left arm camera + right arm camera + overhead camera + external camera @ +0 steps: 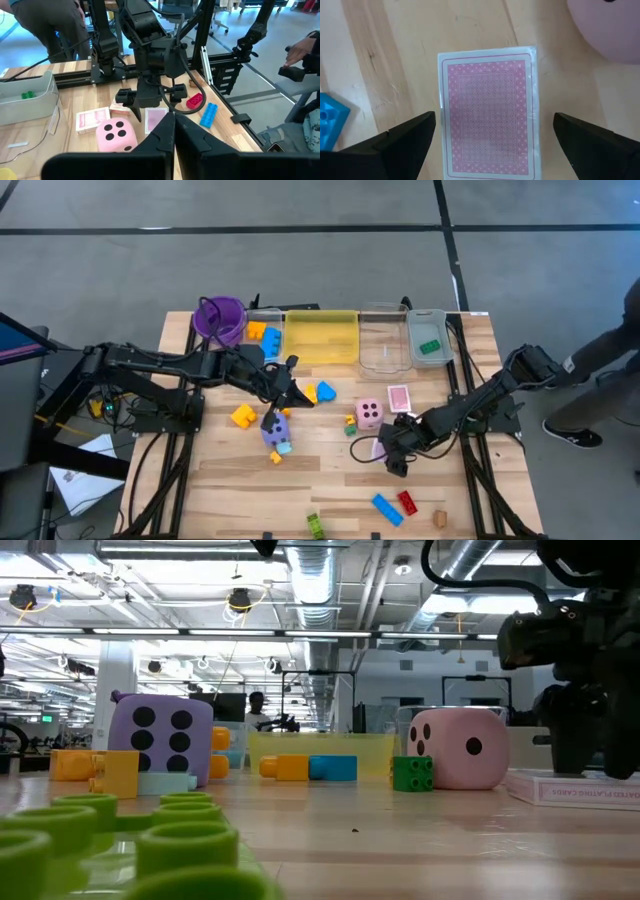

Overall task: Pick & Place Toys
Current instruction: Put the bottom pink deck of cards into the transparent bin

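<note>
Pink card pack (489,112) sits right under right gripper (490,137), fingers wide apart either side, prob. lined up to grab; left gripper (291,385) closed, empty, near purple die.

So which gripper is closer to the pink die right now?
Right. The right gripper hangs open over a pink card beside the pink die; the left gripper sits shut farther away, across the blocks.

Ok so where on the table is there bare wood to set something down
Free: the near-left corner of the table, bordered by the purple die and green block. Also the strip between the green block and the long blue block. Crowded: the middle, around the left pincer, pink die and card packs.
</note>
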